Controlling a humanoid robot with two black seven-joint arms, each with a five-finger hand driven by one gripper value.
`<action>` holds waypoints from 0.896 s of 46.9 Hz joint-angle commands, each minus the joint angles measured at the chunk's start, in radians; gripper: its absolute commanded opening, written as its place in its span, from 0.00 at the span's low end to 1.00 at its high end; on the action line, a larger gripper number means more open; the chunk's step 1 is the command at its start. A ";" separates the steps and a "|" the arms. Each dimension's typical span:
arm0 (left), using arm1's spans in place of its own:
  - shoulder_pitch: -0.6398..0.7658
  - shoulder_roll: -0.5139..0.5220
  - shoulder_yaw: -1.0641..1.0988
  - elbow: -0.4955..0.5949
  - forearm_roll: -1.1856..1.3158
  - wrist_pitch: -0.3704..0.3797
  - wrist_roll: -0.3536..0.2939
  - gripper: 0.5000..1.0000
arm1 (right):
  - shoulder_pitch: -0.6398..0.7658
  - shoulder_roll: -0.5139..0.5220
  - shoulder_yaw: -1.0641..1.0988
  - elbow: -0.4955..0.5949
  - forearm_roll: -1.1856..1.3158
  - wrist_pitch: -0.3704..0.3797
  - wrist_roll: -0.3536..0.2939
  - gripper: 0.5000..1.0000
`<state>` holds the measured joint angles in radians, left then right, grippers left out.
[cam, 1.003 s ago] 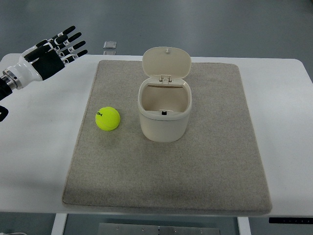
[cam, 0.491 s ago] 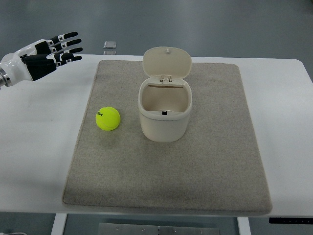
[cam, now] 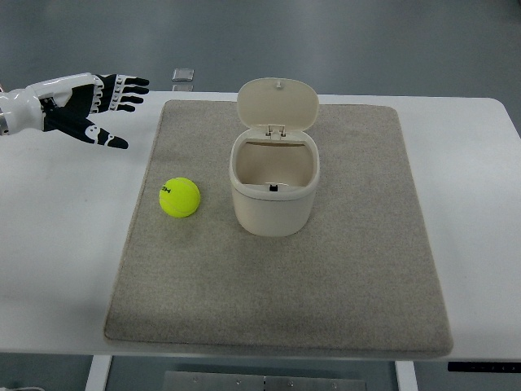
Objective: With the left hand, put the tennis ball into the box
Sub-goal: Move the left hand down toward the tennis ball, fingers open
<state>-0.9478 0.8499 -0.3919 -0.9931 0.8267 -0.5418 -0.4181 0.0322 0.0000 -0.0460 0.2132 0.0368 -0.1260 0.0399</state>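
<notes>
A yellow-green tennis ball (cam: 179, 197) lies on the grey mat (cam: 358, 269), just left of the cream box (cam: 274, 189). The box stands upright near the mat's middle with its hinged lid (cam: 277, 103) flipped up at the back, so its inside shows. My left hand (cam: 114, 102) hovers at the upper left over the white table, up and left of the ball and apart from it. Its black-and-white fingers (cam: 129, 82) are spread and point right, with the thumb held lower. It holds nothing.
The white table (cam: 57, 244) extends around the mat on every side. A small grey rectangular object (cam: 184, 75) lies at the table's far edge, just beyond the mat's upper left corner.
My left hand has turned over and shifted right toward the mat, its thumb now spread downward. The ball and the box have not moved.
</notes>
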 commanded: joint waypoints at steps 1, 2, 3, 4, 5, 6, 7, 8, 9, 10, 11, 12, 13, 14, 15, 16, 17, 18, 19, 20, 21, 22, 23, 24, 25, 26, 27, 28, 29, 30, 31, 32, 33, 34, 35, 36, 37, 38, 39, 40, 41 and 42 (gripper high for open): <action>0.001 0.015 0.007 -0.045 0.069 0.052 -0.014 0.98 | 0.000 0.000 -0.002 0.000 0.000 0.000 0.000 0.80; 0.001 0.017 0.008 -0.055 0.081 0.059 -0.016 0.98 | 0.000 0.000 0.000 0.000 0.000 0.000 0.000 0.80; 0.001 0.018 0.008 -0.064 0.094 0.063 -0.016 0.98 | 0.000 0.000 0.000 0.000 0.000 0.000 0.000 0.80; 0.001 0.018 0.008 -0.070 0.107 0.065 -0.016 0.98 | 0.000 0.000 0.000 0.000 0.000 0.000 0.000 0.80; 0.000 0.018 0.008 -0.075 0.121 0.065 -0.016 0.98 | 0.000 0.000 0.000 0.000 0.000 0.000 0.000 0.80; 0.000 0.018 0.008 -0.078 0.135 0.065 -0.018 0.98 | 0.000 0.000 0.000 0.000 0.000 0.000 0.000 0.80; 0.000 0.017 0.008 -0.081 0.152 0.065 -0.018 0.98 | 0.000 0.000 0.000 0.000 0.000 0.000 0.000 0.80; 0.000 0.017 0.008 -0.084 0.170 0.065 -0.018 0.98 | 0.000 0.000 -0.002 0.000 0.000 0.000 0.000 0.80; 0.000 0.017 0.008 -0.088 0.190 0.066 -0.019 0.98 | 0.000 0.000 -0.002 0.000 0.000 0.000 0.000 0.80; 0.000 0.017 0.008 -0.096 0.210 0.069 -0.021 0.98 | 0.000 0.000 0.000 0.000 0.000 0.000 0.000 0.80; 0.000 0.017 0.008 -0.104 0.233 0.072 -0.024 0.98 | 0.000 0.000 0.000 0.000 0.000 0.000 0.000 0.80; 0.000 0.017 0.008 -0.113 0.255 0.077 -0.030 0.98 | 0.000 0.000 0.000 0.000 0.000 0.000 0.000 0.80; 0.000 0.017 0.010 -0.121 0.276 0.085 -0.036 0.98 | 0.000 0.000 -0.002 0.000 0.000 0.000 0.000 0.80; 0.000 0.017 0.011 -0.128 0.298 0.092 -0.041 0.98 | 0.000 0.000 0.000 0.000 0.000 0.000 0.000 0.80; 0.000 0.017 0.015 -0.134 0.319 0.100 -0.047 0.98 | 0.000 0.000 0.000 0.000 0.000 0.000 0.000 0.80; 0.000 0.017 0.018 -0.142 0.337 0.109 -0.051 0.98 | 0.000 0.000 0.000 0.000 0.000 0.000 0.000 0.80; 0.000 0.017 0.019 -0.150 0.354 0.117 -0.053 0.98 | 0.000 0.000 0.000 0.000 0.000 0.000 0.000 0.80; 0.000 0.017 0.022 -0.157 0.368 0.126 -0.056 0.98 | 0.000 0.000 0.000 0.000 0.000 0.000 0.000 0.80; 0.000 0.017 0.025 -0.165 0.379 0.135 -0.059 0.98 | 0.000 0.000 0.000 0.000 0.000 0.000 0.000 0.80; 0.000 0.017 0.027 -0.173 0.390 0.143 -0.064 0.98 | 0.000 0.000 0.000 0.000 0.000 0.000 0.000 0.80; 0.000 0.018 0.030 -0.180 0.399 0.148 -0.070 0.98 | 0.000 0.000 0.000 0.000 0.000 0.000 0.000 0.80; 0.001 0.018 0.036 -0.187 0.410 0.152 -0.077 0.98 | 0.000 0.000 0.000 0.000 0.000 0.000 0.000 0.80; 0.000 0.018 0.044 -0.191 0.423 0.157 -0.086 0.98 | 0.000 0.000 0.000 0.000 0.000 0.000 0.000 0.80; 0.000 0.017 0.053 -0.194 0.439 0.163 -0.097 0.98 | 0.000 0.000 0.000 0.000 0.000 0.000 0.000 0.80; 0.000 0.017 0.061 -0.196 0.457 0.169 -0.105 0.98 | 0.000 0.000 0.000 0.000 0.000 0.000 0.000 0.80; 0.000 0.017 0.065 -0.197 0.482 0.177 -0.113 0.98 | 0.000 0.000 0.000 0.000 0.000 0.000 0.000 0.80; 0.000 0.017 0.070 -0.197 0.508 0.186 -0.119 0.98 | 0.000 0.000 0.000 0.000 0.000 0.000 0.000 0.81; 0.000 0.017 0.071 -0.197 0.535 0.197 -0.123 0.98 | 0.000 0.000 0.000 0.000 0.000 0.000 0.000 0.80; 0.000 0.015 0.071 -0.197 0.563 0.209 -0.126 0.98 | 0.000 0.000 0.000 0.000 0.000 0.000 0.000 0.80; 0.000 0.015 0.071 -0.199 0.587 0.221 -0.128 0.98 | 0.000 0.000 0.000 0.000 0.000 0.000 0.000 0.80; 0.000 0.015 0.073 -0.199 0.609 0.233 -0.128 0.98 | 0.000 0.000 0.000 0.000 0.000 0.000 0.000 0.80; 0.001 0.012 0.073 -0.199 0.626 0.246 -0.128 0.98 | 0.000 0.000 0.000 0.000 0.000 0.000 0.000 0.80; 0.001 0.011 0.073 -0.199 0.640 0.253 -0.128 0.98 | 0.000 0.000 0.000 0.000 0.000 0.000 0.000 0.80; 0.001 0.009 0.074 -0.199 0.649 0.261 -0.128 0.98 | 0.000 0.000 0.000 0.000 0.000 0.000 0.000 0.80; 0.000 0.008 0.076 -0.199 0.654 0.264 -0.128 0.98 | 0.000 0.000 0.000 0.000 0.000 0.000 0.000 0.80; -0.002 0.006 0.079 -0.197 0.657 0.267 -0.128 0.98 | 0.000 0.000 0.000 0.000 0.000 0.000 0.000 0.80; -0.005 0.004 0.079 -0.197 0.660 0.267 -0.128 0.98 | 0.000 0.000 0.000 0.000 0.000 0.000 0.000 0.80; -0.009 0.003 0.081 -0.197 0.661 0.267 -0.128 0.98 | 0.000 0.000 0.000 0.000 0.000 0.000 0.000 0.80; -0.017 0.003 0.084 -0.197 0.661 0.267 -0.128 0.98 | 0.000 0.000 0.000 0.000 0.000 0.000 0.000 0.80; -0.025 0.001 0.090 -0.197 0.663 0.267 -0.128 0.98 | 0.000 0.000 0.000 0.000 0.000 0.000 0.000 0.80; -0.032 0.001 0.097 -0.197 0.663 0.267 -0.126 0.98 | 0.000 0.000 0.000 0.000 0.000 0.000 0.000 0.80; -0.040 0.000 0.105 -0.197 0.663 0.267 -0.126 0.98 | 0.000 0.000 0.000 0.000 0.000 0.000 0.000 0.80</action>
<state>-0.9649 0.8527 -0.3068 -1.1909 1.4881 -0.2745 -0.5462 0.0322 0.0000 -0.0460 0.2132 0.0368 -0.1257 0.0399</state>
